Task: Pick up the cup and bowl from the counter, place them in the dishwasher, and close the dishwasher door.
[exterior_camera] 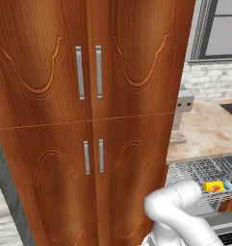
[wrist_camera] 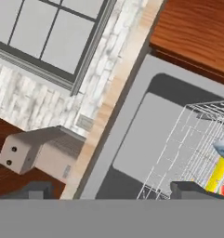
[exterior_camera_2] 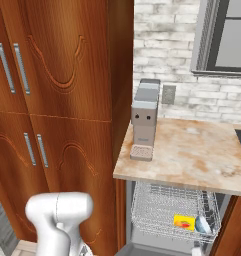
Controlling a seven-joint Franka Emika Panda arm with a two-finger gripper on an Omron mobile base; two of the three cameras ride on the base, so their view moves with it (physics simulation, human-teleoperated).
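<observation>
The gripper (wrist_camera: 111, 191) stands wide open with nothing between its jaws; in the hand view its two dark fingertips (wrist_camera: 190, 189) rise at the bottom edge, one far left and one at the right. The right tip sits just in front of the rack (wrist_camera: 187, 148), a silver wire basket drawn out of the dishwasher (wrist_camera: 132, 139). In that view the cup (wrist_camera: 219, 174) lies on its side in the rack, just beyond and to the right of the right fingertip, its reddish patch at the frame edge. The bowl (wrist_camera: 223, 148) lies right beside the cup, a little farther along the rack; whether the two touch I cannot tell.

From the right base view the cup (exterior_camera_2: 184, 222) and bowl (exterior_camera_2: 202, 225) rest side by side at the front right of the rack (exterior_camera_2: 162, 205), the bowl tilted on edge. The left base view shows the same: the cup (exterior_camera: 212, 186) in the basket (exterior_camera: 199, 173) with the bowl (exterior_camera: 228, 184) just to its right.

The counter (exterior_camera_2: 192, 155) runs above the rack. A grey appliance (exterior_camera_2: 144, 120) stands at its left end, near the tall cabinet (exterior_camera_2: 57, 100). Behind it a pale brick wall (exterior_camera_2: 162, 45) rises, with a window (exterior_camera_2: 224, 35) at the upper right. The grey inside of the dishwasher's body (wrist_camera: 113, 153) shows beside the rack in the hand view.
</observation>
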